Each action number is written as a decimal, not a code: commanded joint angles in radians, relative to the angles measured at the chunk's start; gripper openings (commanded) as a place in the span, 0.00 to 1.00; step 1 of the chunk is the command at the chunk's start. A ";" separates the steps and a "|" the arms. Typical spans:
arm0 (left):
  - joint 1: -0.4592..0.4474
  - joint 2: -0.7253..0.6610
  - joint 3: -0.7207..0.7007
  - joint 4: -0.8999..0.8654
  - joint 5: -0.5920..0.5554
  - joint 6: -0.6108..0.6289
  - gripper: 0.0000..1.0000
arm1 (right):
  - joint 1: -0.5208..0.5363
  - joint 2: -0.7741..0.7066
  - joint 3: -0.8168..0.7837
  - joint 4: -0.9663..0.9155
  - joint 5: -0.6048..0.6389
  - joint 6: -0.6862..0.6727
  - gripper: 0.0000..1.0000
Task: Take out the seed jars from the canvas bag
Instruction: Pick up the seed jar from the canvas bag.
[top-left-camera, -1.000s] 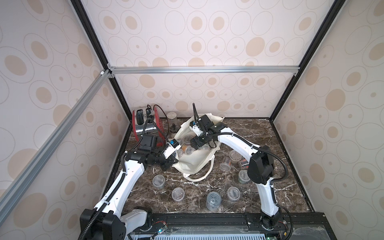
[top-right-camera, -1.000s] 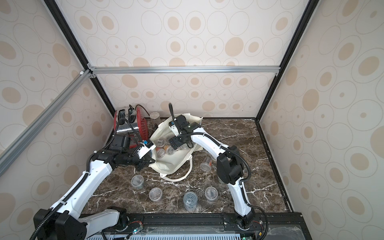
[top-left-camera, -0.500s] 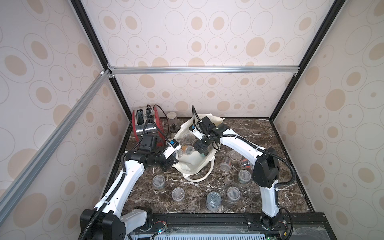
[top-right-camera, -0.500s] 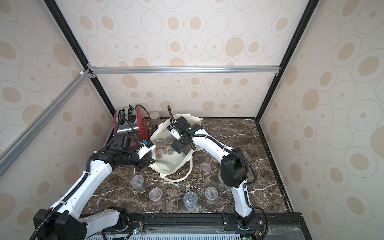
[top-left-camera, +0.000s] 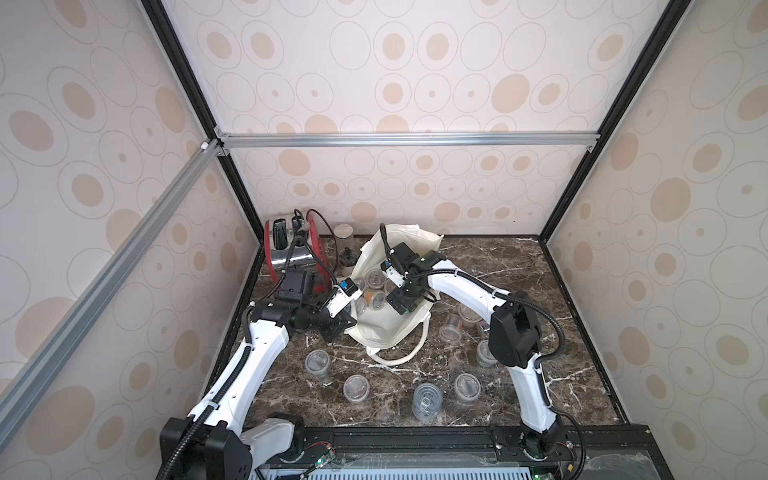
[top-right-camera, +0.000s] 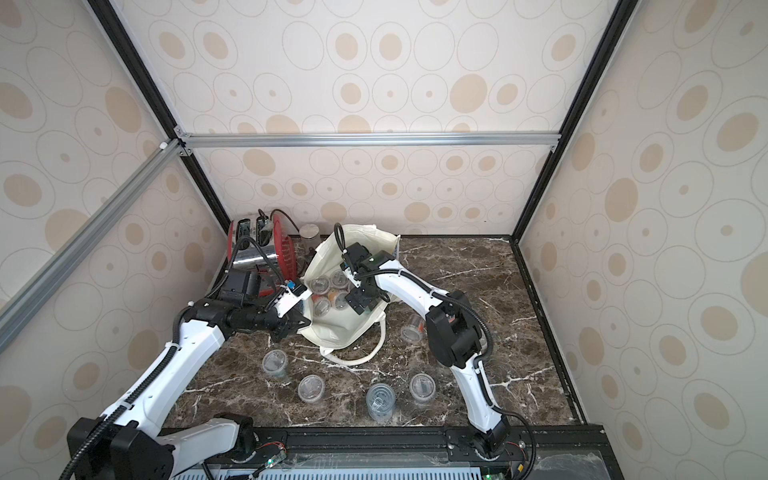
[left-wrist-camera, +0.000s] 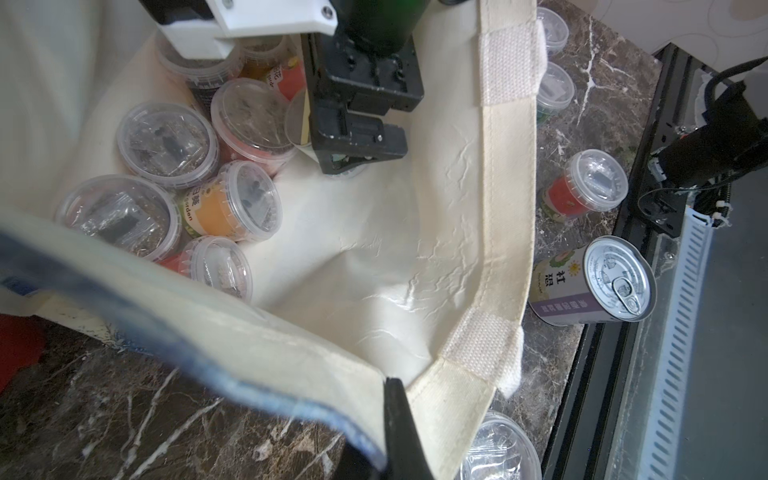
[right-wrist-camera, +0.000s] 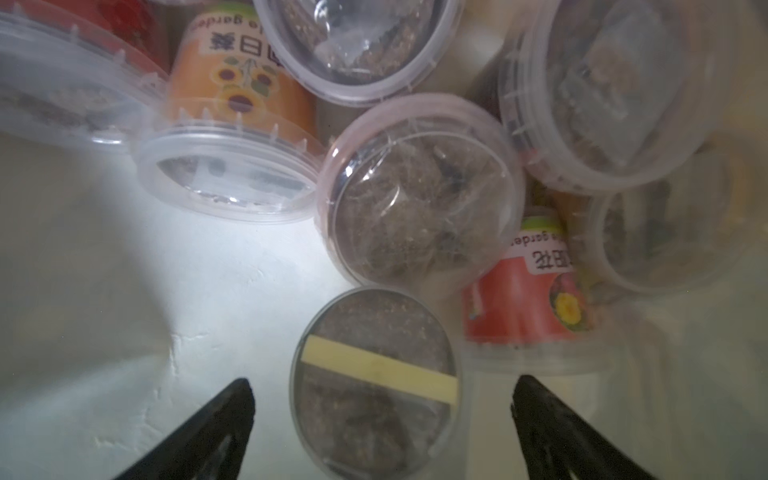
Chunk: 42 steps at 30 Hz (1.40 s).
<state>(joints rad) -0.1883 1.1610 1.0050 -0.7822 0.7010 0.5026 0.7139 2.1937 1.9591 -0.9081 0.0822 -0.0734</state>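
- In both top views, the right gripper (top-left-camera: 401, 305) (top-right-camera: 360, 303) has gone down into the bag (top-left-camera: 390, 334). A second ago it was higher up. Now it sits low among the jars (top-left-camera: 374, 277) still inside.
- The left gripper (top-left-camera: 349, 324) has not moved. It is pinched shut on the near edge of the bag, and that keeps the mouth open.
- Some loose jars (top-left-camera: 318, 361) already stand out on the table (top-left-camera: 561, 266). So part of the job is done, but a good pile is still in the bag.
- In the left wrist view, the right gripper (left-wrist-camera: 347, 160) reaches down above the cloth (left-wrist-camera: 374, 249) at the bottom of the bag, next to the pile. A can (left-wrist-camera: 582, 291) lies outside, beside the bag.
- In the right wrist view, its two black fingers (right-wrist-camera: 216, 428) are wide apart. A jar with a yellow strip (right-wrist-camera: 374, 386) sits between them. Neither finger touches it yet.
- This looks like the reach for the next jar. I think the fingers now need to close on it before it can be lifted out.
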 joint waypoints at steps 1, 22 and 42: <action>-0.002 -0.006 0.032 -0.025 0.015 0.025 0.00 | 0.021 0.029 0.004 -0.001 -0.017 0.057 0.97; -0.002 -0.017 0.032 -0.025 0.022 0.034 0.00 | 0.035 -0.090 -0.154 0.204 0.035 0.219 0.68; -0.002 -0.008 0.057 -0.023 0.035 0.021 0.00 | 0.078 -0.335 -0.201 0.191 -0.025 0.217 0.59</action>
<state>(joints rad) -0.1883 1.1610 1.0092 -0.7860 0.7128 0.5045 0.7834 1.9656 1.7397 -0.6899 0.0860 0.1413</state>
